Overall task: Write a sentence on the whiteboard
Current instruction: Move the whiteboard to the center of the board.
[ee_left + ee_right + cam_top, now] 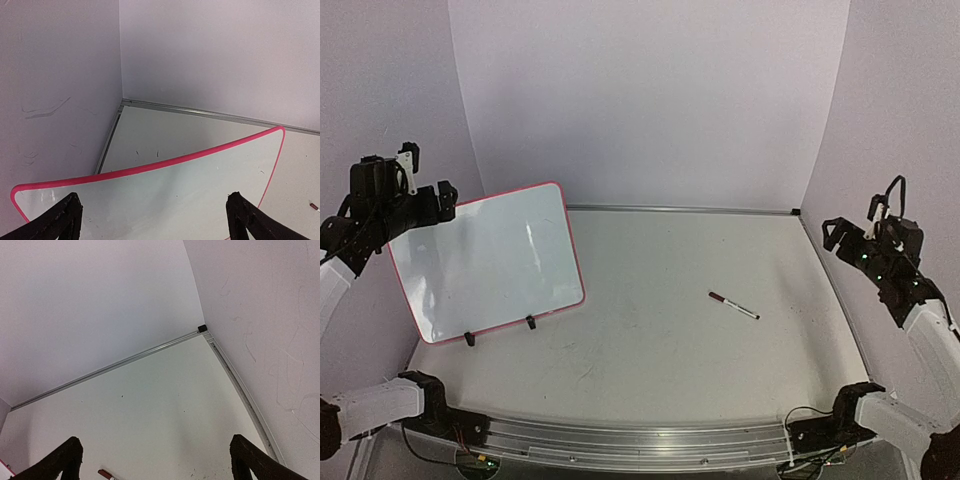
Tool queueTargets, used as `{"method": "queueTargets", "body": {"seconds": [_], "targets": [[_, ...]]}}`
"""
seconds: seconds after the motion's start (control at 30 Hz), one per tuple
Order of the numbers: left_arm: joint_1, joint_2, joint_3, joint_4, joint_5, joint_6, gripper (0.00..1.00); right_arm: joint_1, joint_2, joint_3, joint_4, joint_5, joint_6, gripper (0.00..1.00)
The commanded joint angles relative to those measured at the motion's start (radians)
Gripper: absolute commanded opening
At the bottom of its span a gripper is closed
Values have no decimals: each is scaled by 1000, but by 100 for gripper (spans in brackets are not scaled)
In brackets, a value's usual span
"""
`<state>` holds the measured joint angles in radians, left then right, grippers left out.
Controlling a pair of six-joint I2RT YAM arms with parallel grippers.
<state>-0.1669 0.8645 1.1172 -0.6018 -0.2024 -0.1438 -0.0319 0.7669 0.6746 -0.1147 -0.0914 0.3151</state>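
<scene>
The whiteboard (485, 262) stands propped on its long edge on two black clip feet (470, 339), leaning back, directly below and ahead of the left pincer (425, 185). Its glossy face shows plain white with a streak of glare inside the pink frame. In the left wrist view the board (165, 200) fills the space between the left pincer's (152, 215) two dark fingers, which are spread wide with nothing between them. Whether they touch the board's upper left corner I cannot tell.

A marker (733, 305) with a dark red cap lies flat on the tabletop (670, 340), well apart from the board and below and to the left of the right pincer (860, 225). That pincer (155, 450) hangs raised near the right wall, fingers spread wide and holding nothing, with the marker's cap end (105, 473) just in sight beneath it.
</scene>
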Motion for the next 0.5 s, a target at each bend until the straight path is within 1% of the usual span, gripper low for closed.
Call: {"method": "queueTargets", "body": {"seconds": [0.0,0.17,0.23,0.3,0.33,0.4,0.47], "targets": [[4,5,41,48,19,33,100,0,41,65,5,-65,9,98],[3,35,75,107,38,39,100,8,71,79,6,-164,1,98],[4,53,91,128,46,42,100,41,83,80,3,-169,6,96],[3,66,94,145,65,44,100,123,105,82,3,-132,3,95],[4,69,91,154,80,45,100,166,117,83,3,-88,2,95],[3,61,74,179,114,49,99,276,153,85,9,-14,9,93],[3,35,35,209,142,53,99,399,197,75,44,43,51,90]]}}
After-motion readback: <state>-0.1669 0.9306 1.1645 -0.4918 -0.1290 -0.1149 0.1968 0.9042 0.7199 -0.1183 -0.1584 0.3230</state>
